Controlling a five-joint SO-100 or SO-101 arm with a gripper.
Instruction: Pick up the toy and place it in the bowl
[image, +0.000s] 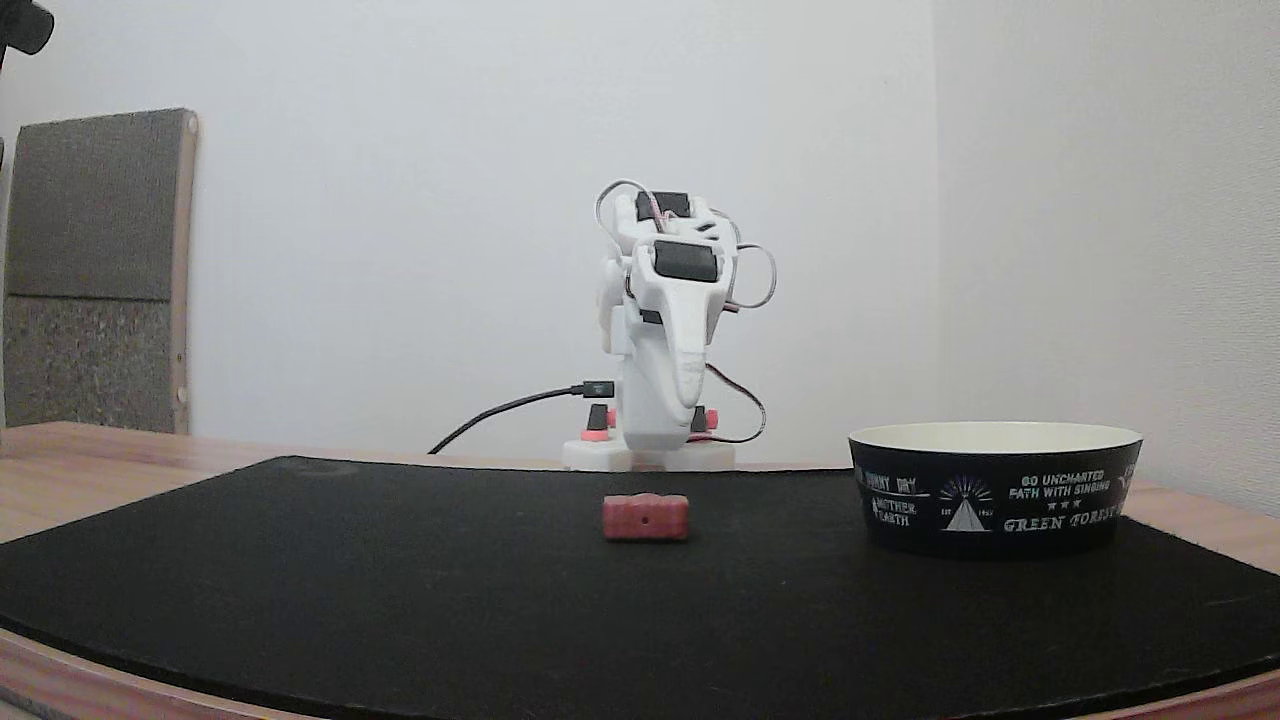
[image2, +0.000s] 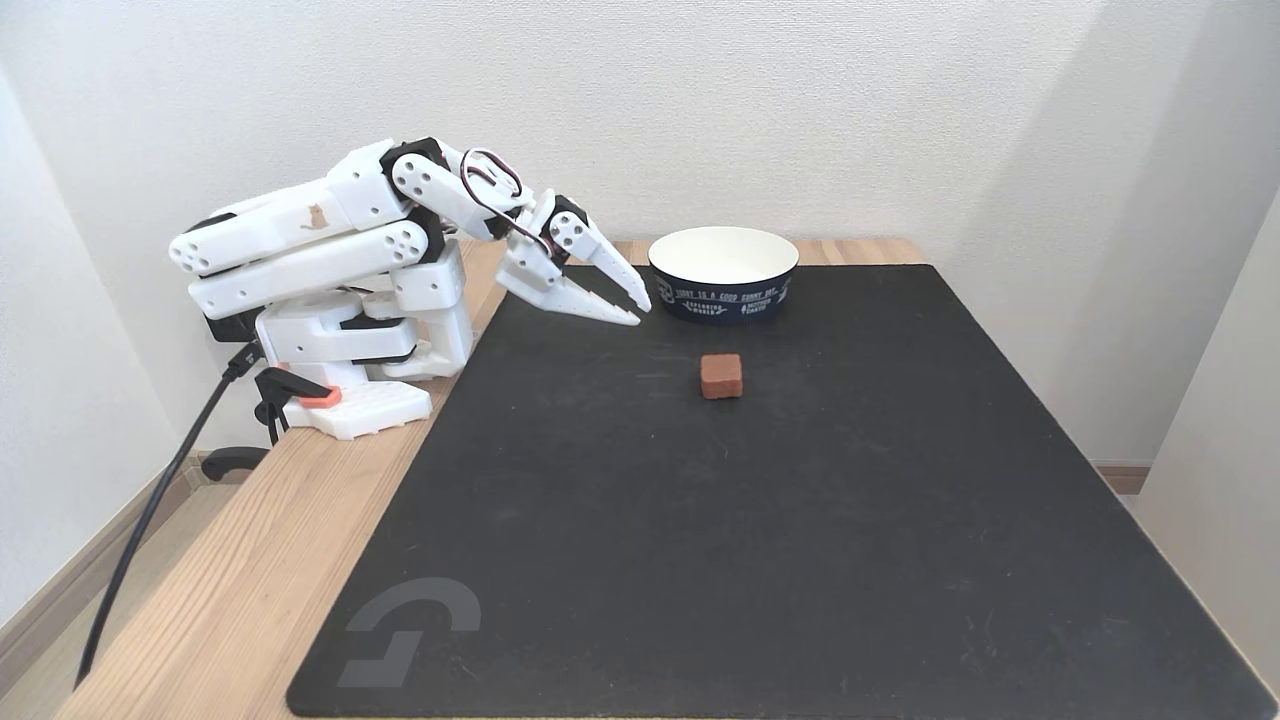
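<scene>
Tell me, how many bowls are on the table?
1. The black bowl with the cream inside sits at the mat's far edge, beyond the red toy block.

In the low fixed view the fingers (image: 690, 405) point straight at the camera, so the gap between them cannot be judged there. The bowl (image: 995, 488) shows only its outer wall and a sliver of cream rim from this height; its floor is hidden. The lettering on the far left of its side is too blurred to read. The black mat (image: 400, 580) runs off the bottom edge, and a dark object (image: 25, 25) is cut by the top left corner. In the high fixed view the cable (image2: 140, 520) leaves at the lower left edge, and the worktop (image2: 200, 590) is cut off at the bottom
</scene>
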